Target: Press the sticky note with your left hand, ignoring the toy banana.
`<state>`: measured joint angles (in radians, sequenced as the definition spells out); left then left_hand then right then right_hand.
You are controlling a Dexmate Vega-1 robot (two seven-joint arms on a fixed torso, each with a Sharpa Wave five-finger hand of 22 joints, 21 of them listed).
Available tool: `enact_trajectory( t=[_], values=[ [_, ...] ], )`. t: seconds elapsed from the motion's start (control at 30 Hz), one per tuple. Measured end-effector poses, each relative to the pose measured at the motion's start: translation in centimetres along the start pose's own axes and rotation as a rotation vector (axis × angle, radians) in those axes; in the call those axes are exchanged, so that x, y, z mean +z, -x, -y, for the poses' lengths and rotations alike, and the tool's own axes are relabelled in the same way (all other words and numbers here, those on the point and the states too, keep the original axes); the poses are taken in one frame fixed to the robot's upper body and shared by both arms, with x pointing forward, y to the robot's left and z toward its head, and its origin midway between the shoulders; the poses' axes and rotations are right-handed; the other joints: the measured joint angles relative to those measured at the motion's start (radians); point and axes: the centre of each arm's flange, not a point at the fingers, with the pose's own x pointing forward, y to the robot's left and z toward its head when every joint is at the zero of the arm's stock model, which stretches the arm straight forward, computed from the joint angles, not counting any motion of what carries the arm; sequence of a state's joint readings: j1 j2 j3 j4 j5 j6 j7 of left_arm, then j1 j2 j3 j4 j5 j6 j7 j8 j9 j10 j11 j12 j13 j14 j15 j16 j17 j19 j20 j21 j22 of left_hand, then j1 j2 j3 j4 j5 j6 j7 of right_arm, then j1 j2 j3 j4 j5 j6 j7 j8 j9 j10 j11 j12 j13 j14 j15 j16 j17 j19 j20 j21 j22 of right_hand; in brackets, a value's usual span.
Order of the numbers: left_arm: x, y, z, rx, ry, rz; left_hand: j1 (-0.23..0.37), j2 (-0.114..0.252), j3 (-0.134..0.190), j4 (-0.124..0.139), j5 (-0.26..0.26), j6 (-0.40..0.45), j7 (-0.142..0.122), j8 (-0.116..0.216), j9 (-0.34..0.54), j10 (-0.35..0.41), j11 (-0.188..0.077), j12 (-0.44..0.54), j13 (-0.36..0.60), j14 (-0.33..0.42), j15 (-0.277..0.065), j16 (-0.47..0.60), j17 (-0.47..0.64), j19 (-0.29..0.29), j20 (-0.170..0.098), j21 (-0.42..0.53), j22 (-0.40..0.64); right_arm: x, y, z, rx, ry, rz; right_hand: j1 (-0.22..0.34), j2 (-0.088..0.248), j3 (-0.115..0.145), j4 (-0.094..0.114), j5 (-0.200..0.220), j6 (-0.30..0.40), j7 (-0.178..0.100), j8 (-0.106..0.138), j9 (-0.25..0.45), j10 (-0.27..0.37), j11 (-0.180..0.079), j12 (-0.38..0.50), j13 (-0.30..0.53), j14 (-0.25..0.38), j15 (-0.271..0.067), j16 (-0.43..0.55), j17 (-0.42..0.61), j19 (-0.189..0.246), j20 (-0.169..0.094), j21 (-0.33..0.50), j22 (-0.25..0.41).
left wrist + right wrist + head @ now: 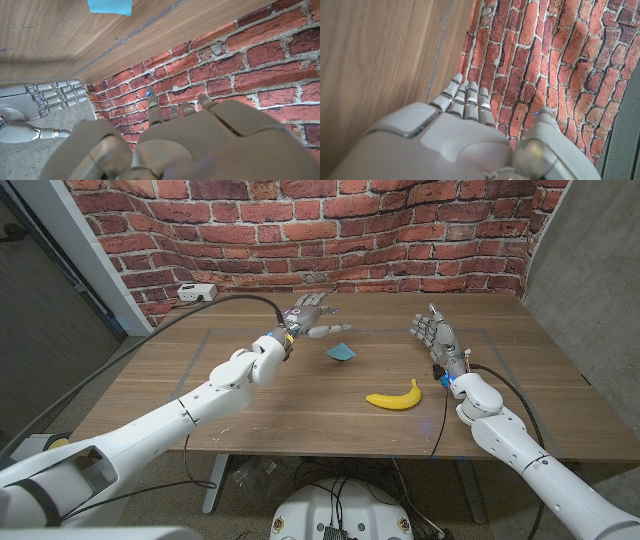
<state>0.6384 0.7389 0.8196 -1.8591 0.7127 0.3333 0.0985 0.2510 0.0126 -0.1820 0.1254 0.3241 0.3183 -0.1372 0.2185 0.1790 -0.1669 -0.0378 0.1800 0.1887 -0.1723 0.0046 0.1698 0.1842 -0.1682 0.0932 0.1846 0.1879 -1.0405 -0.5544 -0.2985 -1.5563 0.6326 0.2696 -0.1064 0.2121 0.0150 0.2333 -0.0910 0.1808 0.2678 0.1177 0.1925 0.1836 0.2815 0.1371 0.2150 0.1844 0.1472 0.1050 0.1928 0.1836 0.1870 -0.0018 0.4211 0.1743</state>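
Hovering my left robot hand (312, 318) just behind the sticky note (340, 352), fingers spread and empty, I could overshoot (it sits low and small) and press bare surface (250, 405) instead. That blue square lies mid-surface, one corner lifted, apart from the toy banana (394, 397). My right robot hand (432, 335) stands spread, empty.

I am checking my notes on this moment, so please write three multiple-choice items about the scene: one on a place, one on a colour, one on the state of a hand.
1. Where does the toy banana lie?
A. between sticky note and right hand
B. behind the left hand
C. on the note

2. Which colour is the sticky note?
A. yellow
B. blue
C. pink

3. What does the left hand do?
A. presses the note
B. holds the banana
C. holds nothing

Answers: 1 A, it lies nearer the front edge between them; 2 B, blue paper on wood; 3 C, fingers spread, apart from the note.
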Motion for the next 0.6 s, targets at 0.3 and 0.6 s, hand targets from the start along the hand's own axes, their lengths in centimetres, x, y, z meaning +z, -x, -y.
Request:
enact_trajectory(
  t=[0.3,0.6],
  values=[
    [0.9,-0.6,0.0,-0.045,-0.081,0.005,0.000,0.000,-0.013,0.004,0.000,0.005,-0.005,-0.008,0.000,0.000,0.000,0.000,0.000,-0.001,0.001,0.000,0.000,-0.001,-0.007,0.000,0.001,-0.2,0.2,0.0,-0.001,-0.005,-0.007,0.000,0.000,0.000,0.000,0.000,0.000,0.000,0.000,0.000,0.000,0.000,0.000,0.000,0.000,0.000,0.000,0.000,0.000,0.000,0.000,0.000],
    [1.7,-1.2,0.4,-0.101,-0.141,0.007,-0.020,0.004,-0.028,0.014,0.000,0.026,-0.021,-0.012,0.000,0.000,0.000,0.000,0.000,-0.001,0.001,0.000,0.004,-0.005,-0.027,0.000,0.001,-0.2,0.4,-0.1,0.000,-0.007,-0.012,0.000,0.000,0.000,0.000,0.000,0.000,0.000,0.000,0.000,0.000,0.000,0.000,0.000,0.002,0.002,0.000,0.000,0.000,0.000,-0.008,0.000]
  ],
)
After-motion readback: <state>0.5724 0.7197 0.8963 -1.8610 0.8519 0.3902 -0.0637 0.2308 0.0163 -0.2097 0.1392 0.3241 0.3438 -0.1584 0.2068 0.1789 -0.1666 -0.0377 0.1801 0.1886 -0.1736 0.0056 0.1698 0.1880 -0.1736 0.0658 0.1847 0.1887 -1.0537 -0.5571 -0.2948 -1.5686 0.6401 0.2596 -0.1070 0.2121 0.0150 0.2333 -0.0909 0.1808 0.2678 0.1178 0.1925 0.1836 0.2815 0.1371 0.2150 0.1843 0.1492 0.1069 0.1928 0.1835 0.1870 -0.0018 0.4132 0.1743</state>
